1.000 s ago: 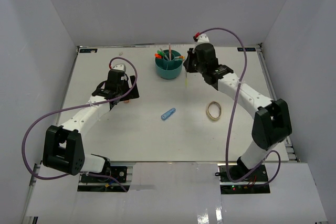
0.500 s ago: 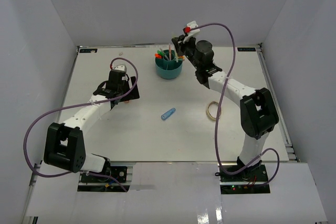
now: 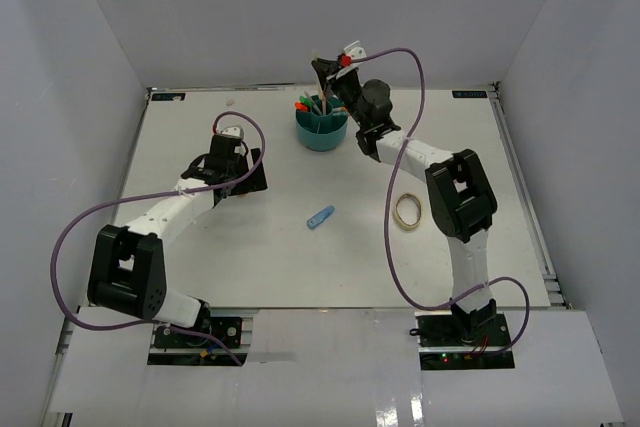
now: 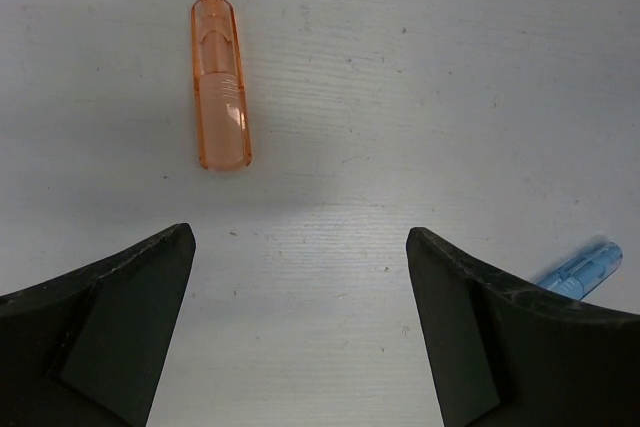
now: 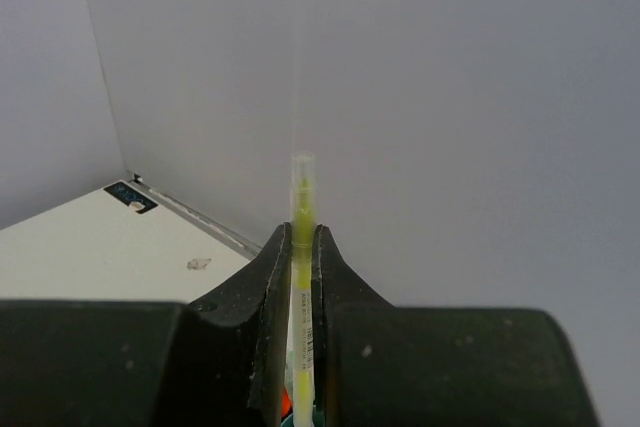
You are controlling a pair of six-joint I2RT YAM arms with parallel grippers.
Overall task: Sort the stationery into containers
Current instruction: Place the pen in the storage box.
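Pen (image 5: pixel 302 187), yellow, sits clamped in the right gripper (image 5: pixel 301 232), its axis across the fingers (image 5: pixel 274 282); left gripper (image 4: pixel 300 237) spread wide.

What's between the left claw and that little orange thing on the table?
Nothing. The left wrist view shows only bare white table between the open left gripper and the orange piece; the blue clip lies off to one side.

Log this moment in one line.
right gripper: shut on yellow pen, over teal organizer | left gripper: open, above orange capsule | loose: blue clip, tape ring
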